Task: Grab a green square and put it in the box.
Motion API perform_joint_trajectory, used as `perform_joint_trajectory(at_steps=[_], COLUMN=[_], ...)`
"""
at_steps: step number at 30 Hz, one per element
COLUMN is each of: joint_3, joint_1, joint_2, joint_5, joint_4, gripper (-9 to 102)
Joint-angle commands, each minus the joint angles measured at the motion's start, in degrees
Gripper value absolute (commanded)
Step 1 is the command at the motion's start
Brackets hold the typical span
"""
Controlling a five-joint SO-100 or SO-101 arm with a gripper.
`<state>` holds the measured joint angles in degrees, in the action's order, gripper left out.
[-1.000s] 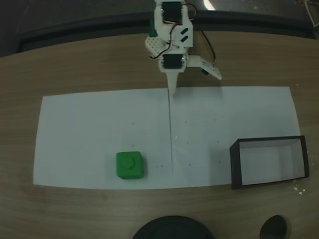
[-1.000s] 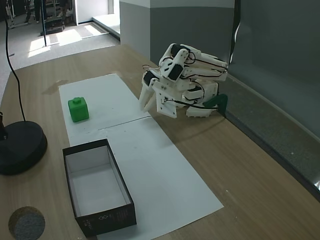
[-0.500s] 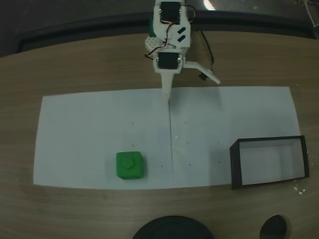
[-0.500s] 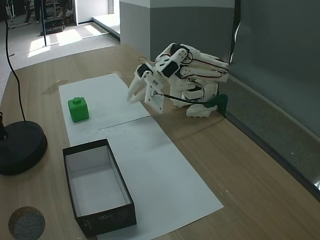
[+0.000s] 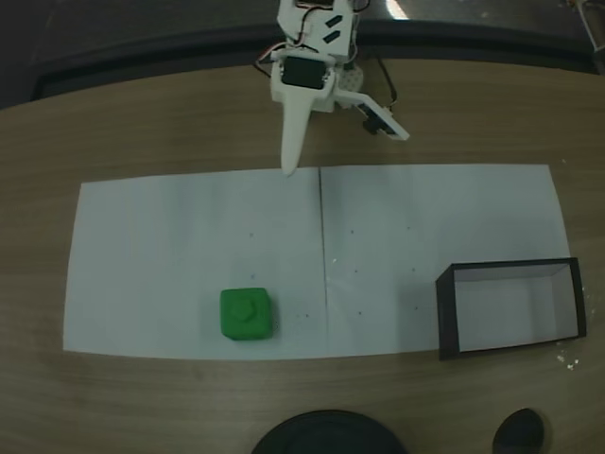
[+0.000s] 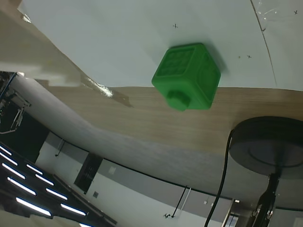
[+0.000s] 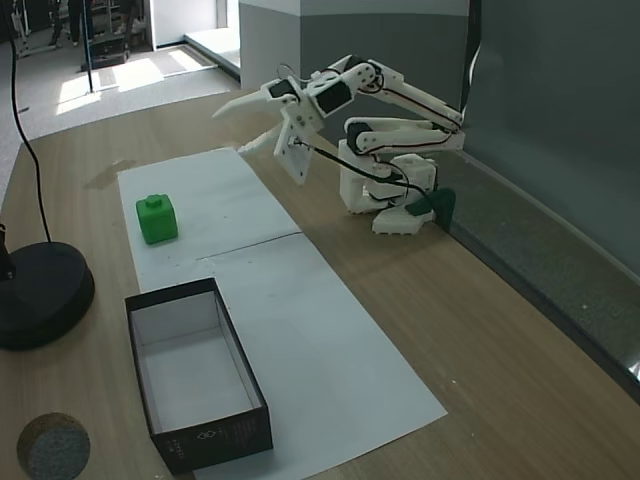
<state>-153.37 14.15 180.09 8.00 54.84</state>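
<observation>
White arm raised over a papered wooden table (image 5: 142, 132), green square well ahead of it.

A white paper sheet (image 5: 170, 246) covers the table; the box (image 5: 509, 307) stands on its right end in a fixed view, with two round black discs (image 5: 326, 433) at the near edge. The box's small white print is unreadable. The gripper (image 7: 240, 125) hangs above the sheet's far edge, jaws parted, holding nothing. The green square (image 5: 247, 314) sits on the paper, well apart, nothing between.

Glossy plastic green square (image 5: 247, 314) on matt white paper (image 5: 170, 246) over wood-grain table (image 5: 142, 123).
</observation>
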Motion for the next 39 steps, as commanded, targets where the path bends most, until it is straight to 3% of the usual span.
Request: perform_joint_trajectory(at_steps=[1,6,14,22,33,35,39], joint_3=[14.68,35.77,67.41,83.67,87.28,88.07,89.65], joint_1=[0.26,0.26,1.58,5.19,4.66,4.57,4.57], joint_2=[-17.40,-47.20,-83.76,-100.99,-111.45,-112.32,-113.12], joint_5=[-2.29,-3.08,-3.78,-4.39,-4.39,-4.39,-5.01], joint_4=[-0.44,5.01,18.11,22.15,21.27,21.36,21.36], gripper=[32,39,40,40,40,34,8])
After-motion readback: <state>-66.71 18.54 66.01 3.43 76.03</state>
